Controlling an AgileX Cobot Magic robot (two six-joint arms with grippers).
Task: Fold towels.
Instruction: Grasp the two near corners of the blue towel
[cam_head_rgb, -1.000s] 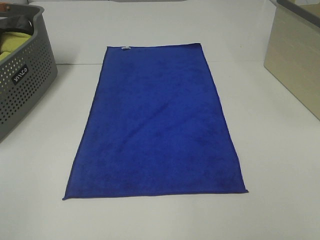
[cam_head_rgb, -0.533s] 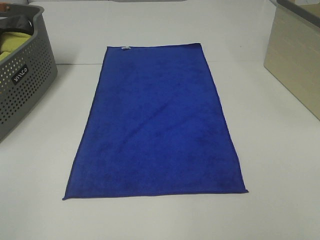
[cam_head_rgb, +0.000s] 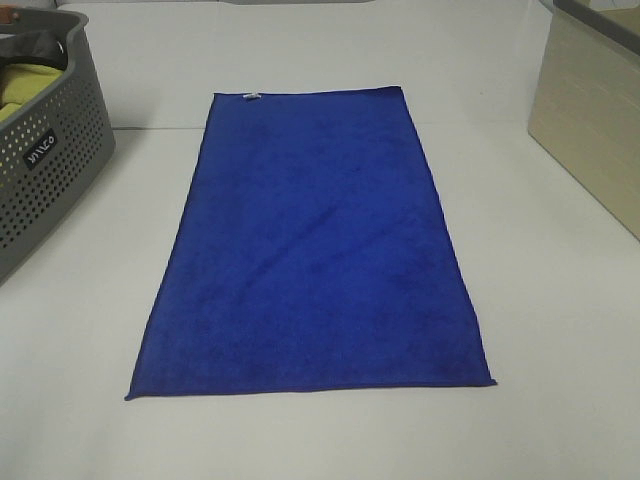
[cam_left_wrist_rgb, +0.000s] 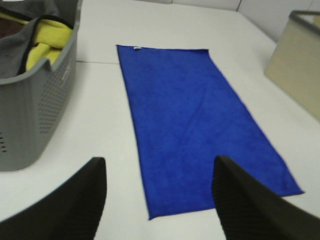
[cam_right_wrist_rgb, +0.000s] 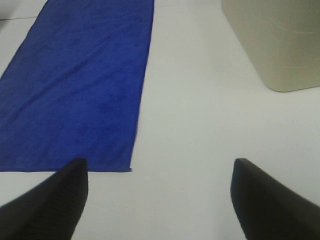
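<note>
A blue towel lies flat and unfolded on the white table, long side running away from me, with a small white tag at its far left corner. It also shows in the left wrist view and the right wrist view. Neither gripper shows in the exterior high view. My left gripper is open and empty, above the table near the towel's near left corner. My right gripper is open and empty, near the towel's near right corner.
A grey perforated laundry basket holding yellow and dark towels stands at the left. A beige bin stands at the right, also in the right wrist view.
</note>
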